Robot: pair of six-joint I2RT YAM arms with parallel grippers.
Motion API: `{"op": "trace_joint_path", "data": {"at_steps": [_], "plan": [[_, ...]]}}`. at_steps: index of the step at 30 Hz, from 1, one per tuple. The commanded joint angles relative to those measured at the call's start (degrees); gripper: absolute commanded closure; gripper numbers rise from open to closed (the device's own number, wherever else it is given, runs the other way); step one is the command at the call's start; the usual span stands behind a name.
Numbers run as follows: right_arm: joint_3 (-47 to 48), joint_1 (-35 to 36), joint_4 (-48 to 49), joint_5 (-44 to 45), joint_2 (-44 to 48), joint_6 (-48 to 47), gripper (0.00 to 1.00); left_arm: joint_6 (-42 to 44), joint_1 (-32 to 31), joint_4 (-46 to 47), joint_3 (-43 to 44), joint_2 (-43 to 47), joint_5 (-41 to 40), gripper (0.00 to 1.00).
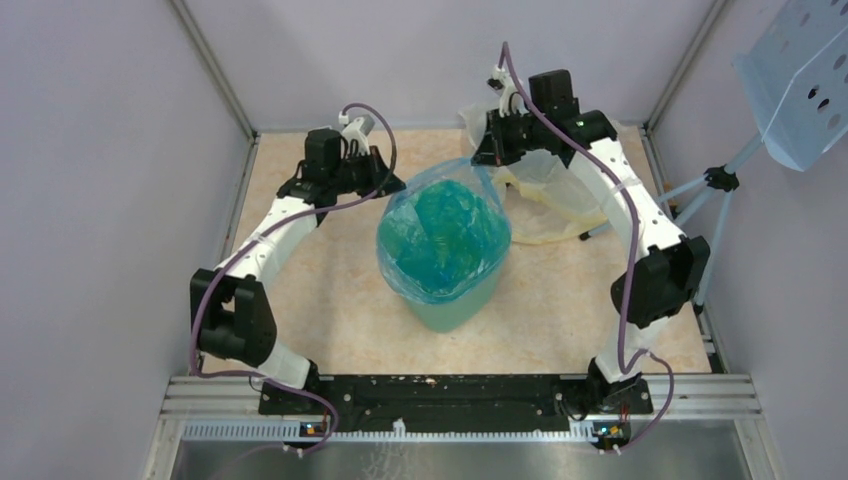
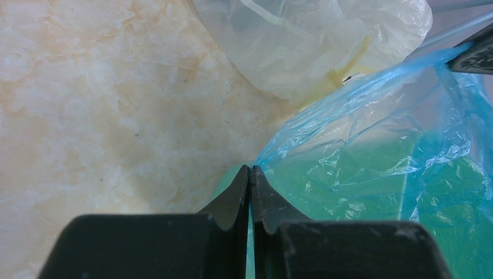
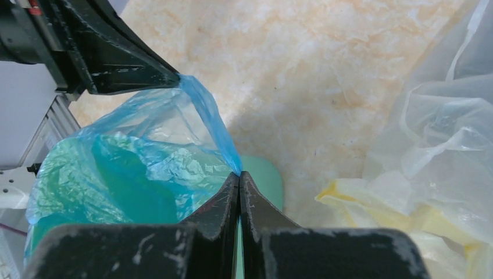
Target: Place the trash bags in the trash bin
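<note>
1. Blue film is pinched between the pressed-together tips of the left gripper (image 2: 250,170); the jaws are closed on the hem of the trash bag (image 1: 443,235) at the far-left side of the trash bin (image 1: 452,312).
2. The right gripper (image 3: 239,174) is likewise closed, with the hem caught at its tips at the bin's far-right side.
3. Between the two grips the bag's mouth is held stretched above the bin's far rim. The bag's body is sunk into the bin, and its near hem appears to be draped over the near rim.
4. A yellowish clear bag (image 1: 560,195) is seen lying on the table (image 1: 330,310), behind and to the right of the bin.
5. The step in hand is judged to be the lining of the bin: the bag is inside, but the far hem is not yet turned over the rim.
6. For the next move, both grips would need to be drawn outward and down past the far rim together. This should be done gently, since the thin film could be torn or the bin tipped.
</note>
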State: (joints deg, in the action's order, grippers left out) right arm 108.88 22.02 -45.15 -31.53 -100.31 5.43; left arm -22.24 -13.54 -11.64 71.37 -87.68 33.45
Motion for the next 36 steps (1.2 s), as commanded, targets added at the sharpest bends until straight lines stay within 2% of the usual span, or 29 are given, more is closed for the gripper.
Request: {"op": "trace_joint_path", "data": {"at_steps": [1, 12, 15, 16, 18, 20, 23, 26, 31, 36], "plan": [[-1.1, -0.2, 2.2, -0.3, -2.0, 1.6, 1.00, 1.1, 0.3, 1.1, -0.5, 0.0, 0.2, 0.93], [-11.9, -0.8, 6.9, 0.9, 0.5, 3.8, 1.00, -0.7, 0.3, 2.4, -7.9, 1.0, 1.1, 0.95], [-10.4, -1.4, 5.7, 2.8, 1.3, 4.5, 0.93, -0.3, 0.3, 2.0, -7.6, 2.3, -0.9, 0.92], [-9.4, -2.1, 5.2, 3.3, 1.6, 5.0, 0.88, -0.1, 0.4, 1.2, -7.0, 2.9, -3.5, 0.85], [-7.9, -3.5, 4.3, 4.3, 2.7, 6.1, 0.78, 0.2, 0.8, -1.1, -5.1, 4.5, -7.1, 0.65], [-7.4, -4.9, 4.7, 5.3, 4.6, 7.4, 0.71, -0.7, 1.2, -4.1, -2.6, 6.3, -11.3, 0.49], [-10.4, -6.2, 6.7, 6.7, 9.6, 9.3, 0.61, -0.7, 1.9, -8.1, -0.8, 9.4, -15.8, 0.34], [-16.6, -6.6, 10.4, 8.0, 15.7, 11.4, 0.52, -2.0, 2.7, -9.3, -3.0, 14.4, -19.1, 0.21], [-31.7, -6.7, 18.2, 10.7, 29.6, 15.9, 0.39, -4.4, 4.6, -14.3, -9.6, 24.7, -22.6, 0.07], [-41.9, -6.7, 20.2, 7.3, 38.7, 19.3, 0.38, -10.2, 4.7, -15.1, -17.6, 37.0, -16.7, 0.05]]}}
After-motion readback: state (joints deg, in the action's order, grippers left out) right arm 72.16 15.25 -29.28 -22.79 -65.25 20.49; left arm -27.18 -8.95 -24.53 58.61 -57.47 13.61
